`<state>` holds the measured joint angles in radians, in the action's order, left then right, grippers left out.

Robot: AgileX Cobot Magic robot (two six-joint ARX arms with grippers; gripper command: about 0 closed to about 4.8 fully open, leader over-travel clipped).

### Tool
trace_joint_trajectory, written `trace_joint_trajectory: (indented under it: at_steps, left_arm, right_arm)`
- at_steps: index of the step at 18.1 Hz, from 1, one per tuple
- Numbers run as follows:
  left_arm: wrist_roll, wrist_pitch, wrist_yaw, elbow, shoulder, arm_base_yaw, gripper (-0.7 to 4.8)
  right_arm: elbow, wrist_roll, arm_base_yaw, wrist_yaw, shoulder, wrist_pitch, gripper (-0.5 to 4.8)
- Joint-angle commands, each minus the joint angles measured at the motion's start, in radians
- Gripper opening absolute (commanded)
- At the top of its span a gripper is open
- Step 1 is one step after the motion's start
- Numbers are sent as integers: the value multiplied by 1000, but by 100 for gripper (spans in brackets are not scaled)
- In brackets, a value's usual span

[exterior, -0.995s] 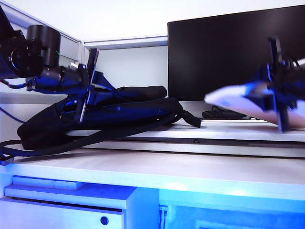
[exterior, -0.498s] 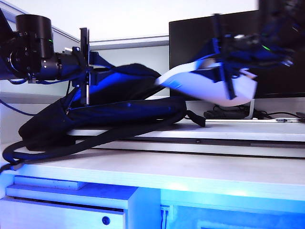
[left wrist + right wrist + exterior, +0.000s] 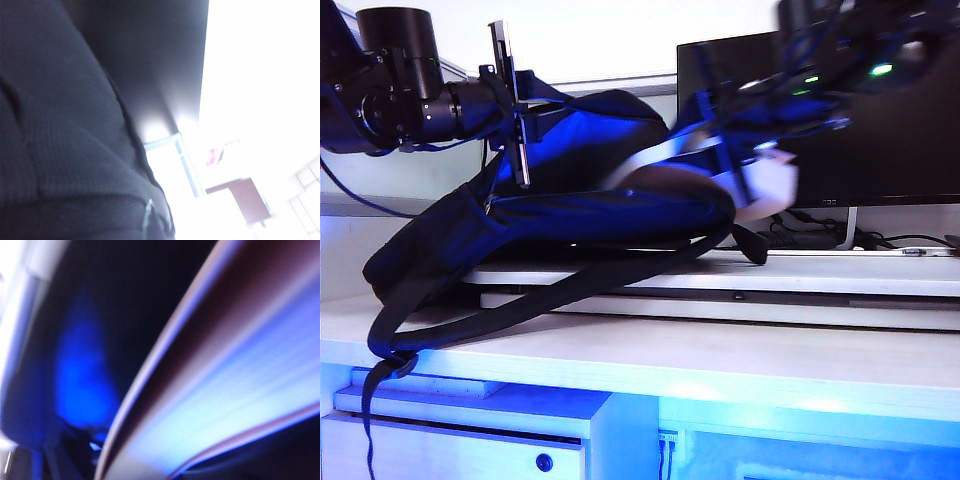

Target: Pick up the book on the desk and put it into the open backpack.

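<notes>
I am seeing: backpack, navy-black, blue-lined; book, pale whitish-pink; monitor, black; desk, white.

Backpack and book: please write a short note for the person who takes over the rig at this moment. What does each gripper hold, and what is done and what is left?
Left gripper: shut on the upper flap of the backpack, lifting it so the mouth gapes toward the right.
Right gripper: shut on the book, held in the air at the bag's opening; the picture is blurred there.
Backpack: lying on the raised tier of the desk, straps hanging over the front edge.
Done: book is off the desk, its front end at or just inside the mouth.
Left: push the book fully in, release it, withdraw, then let go of the flap.
</notes>
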<state>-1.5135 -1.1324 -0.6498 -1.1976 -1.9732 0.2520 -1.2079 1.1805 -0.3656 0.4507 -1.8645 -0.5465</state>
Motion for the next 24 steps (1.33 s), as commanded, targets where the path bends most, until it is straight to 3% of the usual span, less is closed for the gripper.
trace_joint_trajectory:
  at_steps: [1, 5, 10, 20, 21, 22, 24]
  left_arm:
    - [5, -99, -116, -22, 20, 22, -6]
    - [-32, -98, -150, -22, 20, 23, -6]
    - [-50, -93, -159, -22, 20, 33, -6]
    - [-74, -94, -237, -26, 20, 33, -6]
    - [-64, -79, -237, -26, 20, 33, -6]
    - [-56, -76, -237, -26, 20, 33, 4]
    - [-5, -78, -246, -32, 20, 33, 201]
  right_arm:
    - [-87, -19, -40, 60, -55, -53, -9]
    - [-227, 24, -56, 147, -161, -8, -9]
    - [-303, 79, -75, 159, -270, 0, -9]
    - [-308, 133, -68, 313, -299, -95, -8]
    - [-308, 133, -68, 343, -299, -130, 30]
    - [-308, 132, -68, 349, -299, -141, 138]
    - [-306, 131, -58, 326, -299, -117, 216]
